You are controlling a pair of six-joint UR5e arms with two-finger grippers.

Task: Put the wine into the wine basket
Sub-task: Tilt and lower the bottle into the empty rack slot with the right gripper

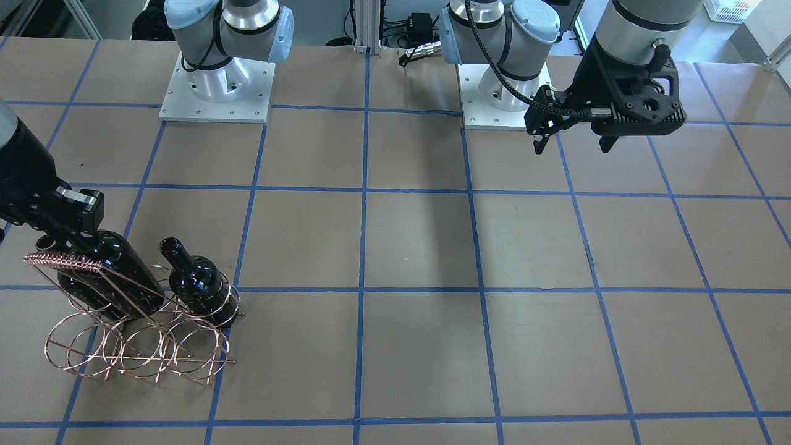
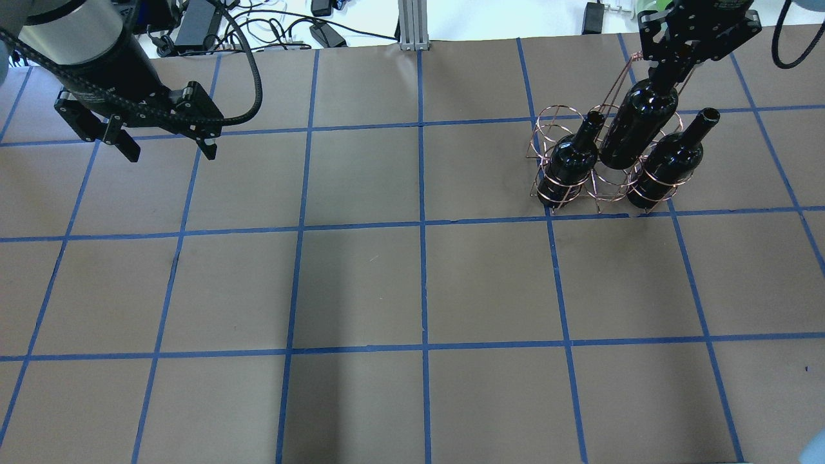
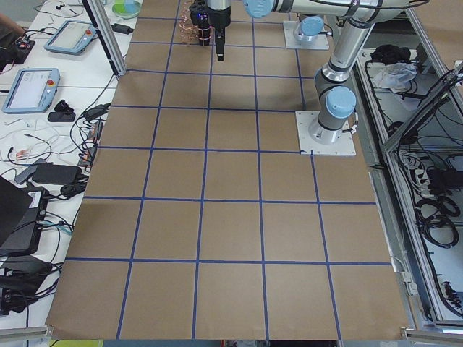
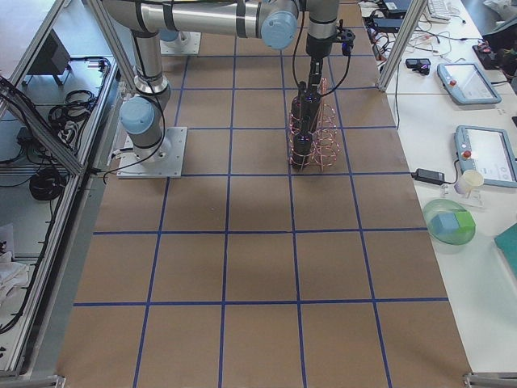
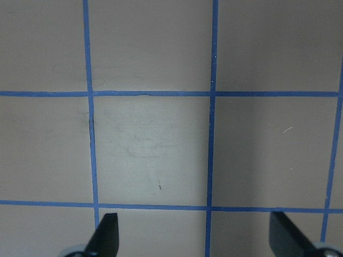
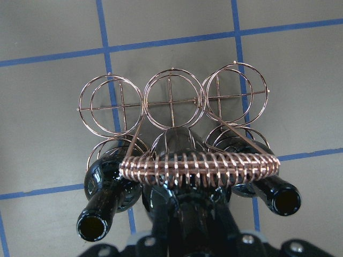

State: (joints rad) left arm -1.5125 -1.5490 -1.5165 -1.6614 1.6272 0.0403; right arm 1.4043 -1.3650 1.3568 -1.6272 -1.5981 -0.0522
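The copper wire wine basket (image 2: 548, 132) stands at the far right of the table; it also shows in the front view (image 1: 136, 355) and the right wrist view (image 6: 170, 99). Two black wine bottles (image 2: 570, 164) (image 2: 670, 161) lean in its outer rings, mouths open. My right gripper (image 2: 667, 67) is shut on the neck of a third wine bottle (image 2: 638, 125), tilted, its base down in the middle ring under the coil-wrapped handle (image 6: 201, 163). The held bottle fills the wrist view's bottom centre (image 6: 185, 214). My left gripper (image 2: 171, 153) is open and empty, high over the table's far left.
The table is brown paper with a blue tape grid (image 2: 422, 225). The basket's other row of three rings (image 6: 236, 96) holds nothing. The two arm bases (image 1: 216, 86) (image 1: 503, 93) stand at the robot's edge. Cables and equipment (image 2: 213, 26) lie beyond the far edge.
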